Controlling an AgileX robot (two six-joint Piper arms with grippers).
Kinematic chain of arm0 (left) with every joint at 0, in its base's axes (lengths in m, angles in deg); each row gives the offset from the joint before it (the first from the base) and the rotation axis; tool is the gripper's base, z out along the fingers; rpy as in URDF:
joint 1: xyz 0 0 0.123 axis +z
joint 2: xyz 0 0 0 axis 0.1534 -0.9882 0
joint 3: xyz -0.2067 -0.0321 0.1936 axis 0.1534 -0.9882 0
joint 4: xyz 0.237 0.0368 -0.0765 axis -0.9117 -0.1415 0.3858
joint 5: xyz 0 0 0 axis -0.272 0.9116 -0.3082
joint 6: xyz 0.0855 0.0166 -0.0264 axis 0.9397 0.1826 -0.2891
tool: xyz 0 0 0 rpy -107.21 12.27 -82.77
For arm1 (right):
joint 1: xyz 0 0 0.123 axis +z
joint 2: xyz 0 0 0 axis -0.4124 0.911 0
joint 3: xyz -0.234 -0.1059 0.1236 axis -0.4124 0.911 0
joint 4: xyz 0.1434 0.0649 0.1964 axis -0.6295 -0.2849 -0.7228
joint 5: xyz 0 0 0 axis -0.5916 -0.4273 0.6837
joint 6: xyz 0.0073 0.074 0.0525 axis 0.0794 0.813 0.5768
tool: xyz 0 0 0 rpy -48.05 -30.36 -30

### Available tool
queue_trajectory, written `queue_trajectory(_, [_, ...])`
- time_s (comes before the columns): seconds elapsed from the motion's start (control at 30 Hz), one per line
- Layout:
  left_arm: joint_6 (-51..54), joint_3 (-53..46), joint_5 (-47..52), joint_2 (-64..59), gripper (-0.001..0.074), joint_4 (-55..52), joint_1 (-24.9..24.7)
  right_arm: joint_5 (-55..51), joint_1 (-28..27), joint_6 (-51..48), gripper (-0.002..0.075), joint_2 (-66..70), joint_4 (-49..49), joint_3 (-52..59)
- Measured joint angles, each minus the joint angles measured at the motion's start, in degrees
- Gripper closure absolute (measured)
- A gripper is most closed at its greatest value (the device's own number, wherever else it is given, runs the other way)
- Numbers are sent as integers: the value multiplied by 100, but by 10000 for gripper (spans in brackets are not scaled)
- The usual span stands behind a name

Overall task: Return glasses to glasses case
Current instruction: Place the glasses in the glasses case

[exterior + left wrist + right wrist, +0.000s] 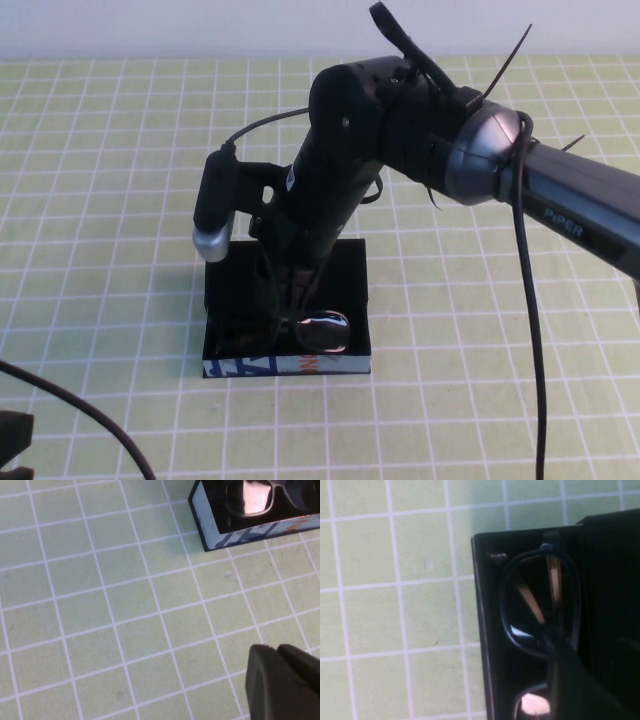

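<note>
The black glasses case (356, 300) stands open on the checked mat, its blue, white and orange-red printed side (290, 366) facing me. The black-framed glasses (322, 331) lie inside it, one lens glinting. My right gripper (288, 318) is above the case and is closing on nothing, over the bridge of the glasses. In the right wrist view the glasses (540, 605) sit against the case wall (482, 630) with the gripper (554, 647) above the bridge. My left gripper (277, 650) is shut and empty, well apart from the case (250, 532) and the glasses (255, 497).
The right arm (480, 150) stretches in from the right over the case. A black cable (90, 410) crosses the near left corner beside the left gripper (12, 440). Green checked mat (120, 200) lies on every side of the case.
</note>
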Motion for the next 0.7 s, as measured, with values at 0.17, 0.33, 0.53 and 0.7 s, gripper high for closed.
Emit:
queue_trajectory(0.17, [0,0,0,0,738,0,0,-42,0,13,652,0,-107,-14])
queue_trajectory(0.33, [0,0,0,0,738,0,0,390,0,-183,713,38,-1178,-14])
queue_trajectory(0.53, [0,0,12,0,738,0,0,730,0,-404,721,373,-1927,-14])
queue_trajectory(0.7, [0,0,59,0,738,0,0,960,23,-418,721,755,-1942,-14])
